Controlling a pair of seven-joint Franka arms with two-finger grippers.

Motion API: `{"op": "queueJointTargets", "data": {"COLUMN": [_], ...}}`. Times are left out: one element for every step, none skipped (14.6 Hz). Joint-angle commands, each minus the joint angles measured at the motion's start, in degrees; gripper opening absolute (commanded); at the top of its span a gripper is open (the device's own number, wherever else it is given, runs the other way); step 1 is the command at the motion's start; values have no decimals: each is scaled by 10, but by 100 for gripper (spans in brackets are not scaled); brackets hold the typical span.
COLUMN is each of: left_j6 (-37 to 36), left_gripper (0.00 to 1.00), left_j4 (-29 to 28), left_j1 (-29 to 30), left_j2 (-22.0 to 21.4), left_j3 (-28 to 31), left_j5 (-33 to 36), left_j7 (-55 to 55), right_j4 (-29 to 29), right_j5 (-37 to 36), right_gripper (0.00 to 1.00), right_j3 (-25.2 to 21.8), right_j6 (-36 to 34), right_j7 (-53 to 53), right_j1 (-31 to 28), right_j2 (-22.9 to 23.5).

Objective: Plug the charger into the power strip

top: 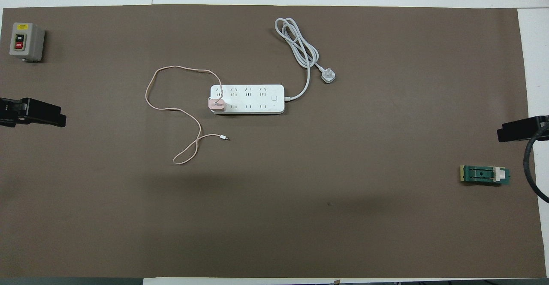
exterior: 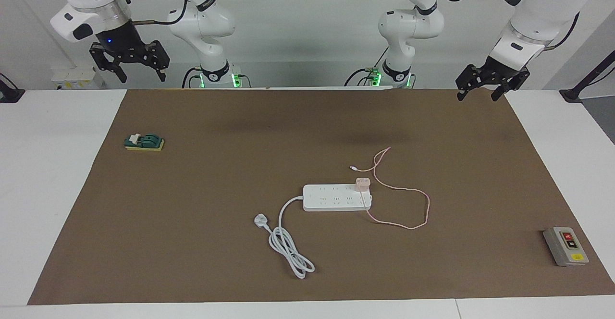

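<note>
Both grippers, left gripper and right gripper, hang wide and empty over the table's ends, because the small pale-pink cube charger already sits in the long flat white power strip.

Mat is matt brown, paper-like, smooth. Power strip looks like smooth white plastic, slight sheen; its thick cord looks rubbery. Charger is pale-pink plastic, smooth. Button box has a grey matt casing. Table is white, smooth. Arm shells are glossy white.
</note>
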Motion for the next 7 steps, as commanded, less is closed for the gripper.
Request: {"op": "queueJointTargets", "data": {"left_j6": [-3, -3, -3, -4, -4, -3, -2], "left_gripper": [100, 100, 100, 100, 100, 100, 100], "left_j4": [4, 4, 3, 3, 3, 3, 3], "left_j1": [-6, -6, -6, -6, -6, -6, -6], "left_j2": [3, 2, 2, 1, 2, 2, 2], "left_j3": [7, 7, 7, 7, 7, 7, 7], "left_j5": [-4, -4, -4, -4, -4, -4, -4], "left_j7": [10, 11, 11, 11, 11, 11, 11], "right_j4": [-10, -10, -10, -10, -10, -9, -10], "right_j5": [5, 5, 5, 5, 5, 5, 5], "right_gripper": [100, 100, 100, 100, 100, 100, 100], "right_j3": [6, 6, 6, 6, 6, 6, 6], "right_j6": [-6, -6, -6, -5, -6, -6, -6], "right_j7": [5, 5, 5, 5, 5, 5, 5], "right_j1": [-11, -11, -11, -11, -11, -11, -11], "right_j2": [-12, -12, -12, -11, -12, -12, -12]}}
